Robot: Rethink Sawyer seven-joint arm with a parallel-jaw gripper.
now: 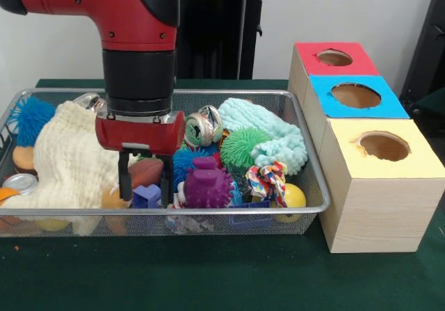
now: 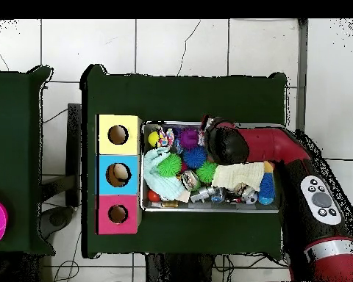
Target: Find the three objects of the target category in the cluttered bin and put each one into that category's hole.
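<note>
1. Bin (image 1: 316, 186) is the thing to be searched: a wire-mesh tray on the green table (image 1: 229, 276), crammed with toys and cloths, with no target category marked out by anything in view.
2. Gripper (image 1: 145, 186) hangs inside the bin at its near edge, fingers (image 1: 124, 182) spread apart and pointing down, nothing held between them.
3. A brown ball (image 1: 147, 170) sits between the fingers, with a blue block (image 1: 147, 197) just below and in front; whether either finger touches them cannot be told.
4. Just beside the gripper lie a purple spiky toy (image 1: 206, 184), a cream cloth (image 1: 69, 159) on the other side, and further off a green spiky ball (image 1: 243, 146), a mint cloth (image 1: 274, 131), a knotted rope toy (image 1: 268, 180) and a yellow ball (image 1: 293, 195).
5. Three boxes stand next to the bin, each with a round hole: yellow box (image 1: 379, 186) nearest, blue box (image 1: 356, 97) in the middle, red box (image 1: 334, 58) farthest.
6. The step looks like picking: the arm is poised to grasp an item from the clutter.
7. The next move probably calls for closing on one item alone, lifting clear of the neighbours, then carrying it to the matching hole.
</note>
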